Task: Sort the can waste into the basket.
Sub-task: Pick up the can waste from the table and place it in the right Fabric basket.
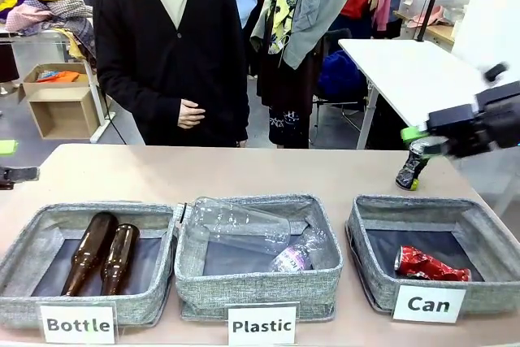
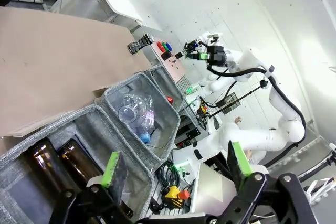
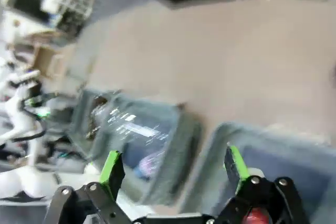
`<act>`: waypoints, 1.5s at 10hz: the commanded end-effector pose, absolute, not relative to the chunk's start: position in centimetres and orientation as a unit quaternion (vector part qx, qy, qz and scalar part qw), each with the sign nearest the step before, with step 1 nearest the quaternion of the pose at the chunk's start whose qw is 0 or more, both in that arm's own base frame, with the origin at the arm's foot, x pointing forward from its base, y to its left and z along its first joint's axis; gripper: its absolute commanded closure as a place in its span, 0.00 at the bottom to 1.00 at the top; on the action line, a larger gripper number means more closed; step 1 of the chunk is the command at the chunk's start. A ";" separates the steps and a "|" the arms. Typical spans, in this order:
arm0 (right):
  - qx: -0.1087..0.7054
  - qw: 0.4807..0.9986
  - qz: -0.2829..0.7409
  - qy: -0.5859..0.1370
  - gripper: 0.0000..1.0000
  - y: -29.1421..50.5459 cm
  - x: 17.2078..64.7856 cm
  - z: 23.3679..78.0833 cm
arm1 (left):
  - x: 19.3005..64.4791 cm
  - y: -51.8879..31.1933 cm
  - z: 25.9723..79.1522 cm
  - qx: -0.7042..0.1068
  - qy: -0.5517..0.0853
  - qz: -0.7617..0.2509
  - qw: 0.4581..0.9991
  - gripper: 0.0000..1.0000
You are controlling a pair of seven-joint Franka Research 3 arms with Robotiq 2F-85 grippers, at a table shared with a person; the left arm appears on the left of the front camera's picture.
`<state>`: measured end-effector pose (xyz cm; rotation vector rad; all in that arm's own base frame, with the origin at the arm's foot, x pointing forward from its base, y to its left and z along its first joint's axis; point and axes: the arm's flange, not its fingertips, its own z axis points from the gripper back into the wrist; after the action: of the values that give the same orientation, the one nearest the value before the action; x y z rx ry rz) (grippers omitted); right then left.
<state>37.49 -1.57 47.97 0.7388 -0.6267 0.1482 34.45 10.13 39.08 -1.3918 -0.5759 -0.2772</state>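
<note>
In the Can basket [image 1: 487, 298], 4 o'clock in the front view, the crushed red can [image 1: 431, 266] lies on the dark lining, so I'd call it half done. The black can [image 1: 413, 166] stands upright on the bench [image 1: 244, 172] at 3 o'clock, just behind that basket's far rim and not in it; that one is left to do.

My right claw [image 3: 173, 162] is spread with nothing pinched, up near that can's top. The left wrist view shows a gap between them. My left claw [image 2: 176, 160] is spread too, empty, over the Bottle bin [image 1: 24, 262] at 8 o'clock, which holds two brown bottles [image 1: 101, 253]. The Plastic bin [image 1: 203, 290] at 6 o'clock holds clear bottles [image 1: 240, 225].

The bench is plain tan, bare past the bins but for the black can. A person [image 1: 171, 46] stands at 12 o'clock on the far side. Beyond: a white table [image 1: 406, 71] at 2 o'clock, a cardboard box [image 1: 57, 107] at 10 o'clock and a clothes heap [image 1: 49, 2] at 11 o'clock.
</note>
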 end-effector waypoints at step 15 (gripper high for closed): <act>0.153 0.877 0.197 -0.411 0.00 -19.1 46.2 42.9 | 34.2 9.9 39.1 -0.625 -0.267 -0.128 0.722 0.00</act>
<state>44.14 -18.70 43.69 0.3384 -0.8145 0.3513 34.44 10.12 39.06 -1.3910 -0.5755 -0.2765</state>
